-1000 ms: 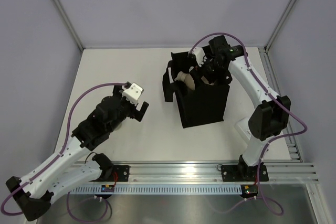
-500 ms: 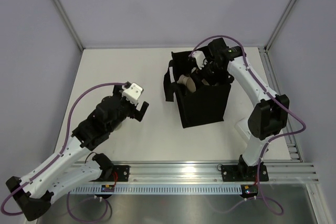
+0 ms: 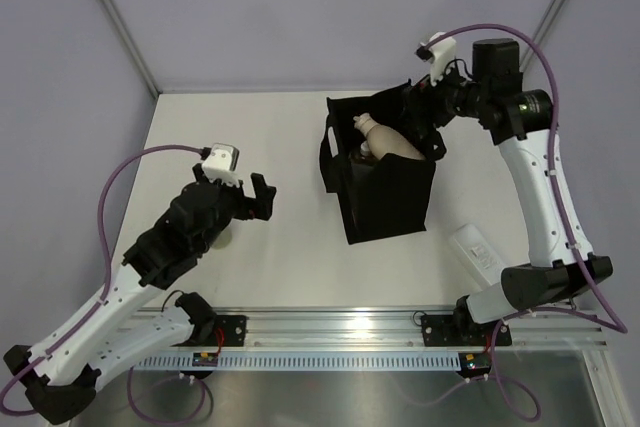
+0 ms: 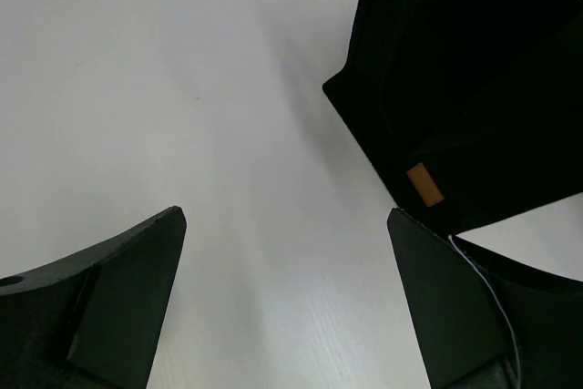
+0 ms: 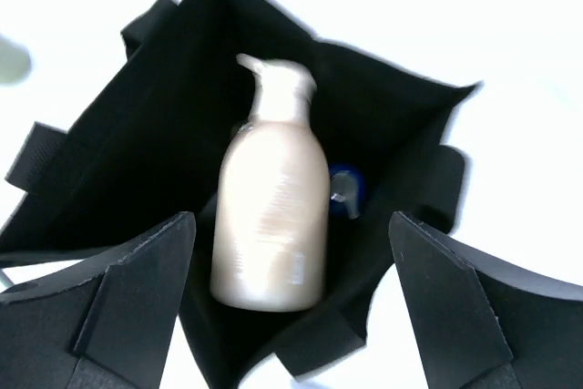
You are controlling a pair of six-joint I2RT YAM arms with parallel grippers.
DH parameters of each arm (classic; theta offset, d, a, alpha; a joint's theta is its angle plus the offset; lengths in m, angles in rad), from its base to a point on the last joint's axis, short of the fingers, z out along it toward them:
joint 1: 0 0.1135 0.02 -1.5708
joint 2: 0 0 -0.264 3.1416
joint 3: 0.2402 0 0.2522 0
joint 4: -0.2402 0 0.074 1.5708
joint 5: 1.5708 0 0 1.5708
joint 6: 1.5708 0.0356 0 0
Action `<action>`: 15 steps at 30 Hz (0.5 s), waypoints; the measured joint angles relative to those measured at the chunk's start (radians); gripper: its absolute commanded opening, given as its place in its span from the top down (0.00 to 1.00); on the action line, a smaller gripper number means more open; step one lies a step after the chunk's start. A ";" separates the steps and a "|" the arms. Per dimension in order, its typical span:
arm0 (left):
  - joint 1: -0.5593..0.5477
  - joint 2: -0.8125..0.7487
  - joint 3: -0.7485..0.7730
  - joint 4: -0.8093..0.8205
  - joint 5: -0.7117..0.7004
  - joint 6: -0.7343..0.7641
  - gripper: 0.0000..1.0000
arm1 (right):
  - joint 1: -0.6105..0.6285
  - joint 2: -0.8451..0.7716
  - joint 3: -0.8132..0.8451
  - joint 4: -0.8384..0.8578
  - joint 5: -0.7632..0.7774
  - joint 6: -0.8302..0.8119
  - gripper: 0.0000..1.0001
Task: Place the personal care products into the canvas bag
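The black canvas bag [image 3: 390, 197] stands open mid-table. A pale cream bottle [image 3: 388, 143] lies inside it, leaning against the back. In the right wrist view the cream bottle [image 5: 271, 216] sits in the bag [image 5: 118, 161] beside a blue-capped bottle [image 5: 344, 190]. My right gripper [image 3: 418, 112] is open and empty, raised above the bag's back right corner; it also shows in the right wrist view [image 5: 291, 252]. A flat white bottle [image 3: 478, 252] lies on the table right of the bag. My left gripper [image 3: 258, 199] is open and empty, left of the bag; its wrist view [image 4: 287, 298] shows it over bare table.
A pale tub-like object [image 3: 226, 235] shows partly under the left arm. The bag's front corner [image 4: 474, 88] with a small orange label [image 4: 424, 184] is at the upper right of the left wrist view. The bag's handles [image 3: 325, 162] hang on its left and right sides.
My right gripper has let go of the cream bottle inside the bag and risen up and back to the right. My left gripper has turned in place.
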 measured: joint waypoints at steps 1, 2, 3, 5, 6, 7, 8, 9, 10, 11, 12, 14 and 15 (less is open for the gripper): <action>0.000 -0.007 0.000 -0.012 -0.012 -0.037 0.01 | -0.018 -0.015 0.002 0.017 -0.017 0.012 0.04; 0.001 -0.013 0.000 -0.026 -0.024 -0.080 0.01 | -0.032 -0.027 0.006 0.026 -0.027 0.024 0.04; 0.001 -0.018 0.000 -0.037 -0.030 -0.114 0.01 | -0.039 -0.031 0.012 0.031 -0.035 0.032 0.04; 0.001 -0.024 0.000 -0.047 -0.037 -0.169 0.01 | -0.040 -0.020 0.035 0.033 -0.062 0.045 0.05; 0.001 -0.025 0.000 -0.053 -0.043 -0.190 0.01 | -0.040 -0.007 0.043 0.034 -0.078 0.049 0.04; 0.001 -0.026 0.000 -0.058 -0.047 -0.207 0.01 | -0.039 0.007 0.045 0.037 -0.092 0.052 0.05; 0.001 -0.026 0.000 -0.066 -0.057 -0.226 0.01 | -0.039 0.023 0.042 0.038 -0.107 0.056 0.05; 0.001 -0.029 0.000 -0.082 -0.073 -0.247 0.01 | -0.039 0.033 0.029 0.048 -0.119 0.062 0.05; 0.001 -0.032 -0.001 -0.099 -0.089 -0.269 0.01 | -0.039 0.035 0.006 0.058 -0.135 0.067 0.05; 0.001 -0.039 -0.001 -0.120 -0.116 -0.300 0.01 | -0.042 0.031 -0.023 0.065 -0.158 0.076 0.04; 0.001 -0.048 -0.001 -0.148 -0.150 -0.340 0.01 | -0.043 0.020 -0.057 0.079 -0.179 0.085 0.03; 0.001 -0.059 -0.001 -0.216 -0.220 -0.434 0.01 | -0.043 -0.027 -0.142 0.124 -0.215 0.108 0.01; 0.001 -0.060 0.003 -0.267 -0.262 -0.493 0.01 | -0.043 -0.065 -0.186 0.151 -0.228 0.116 0.00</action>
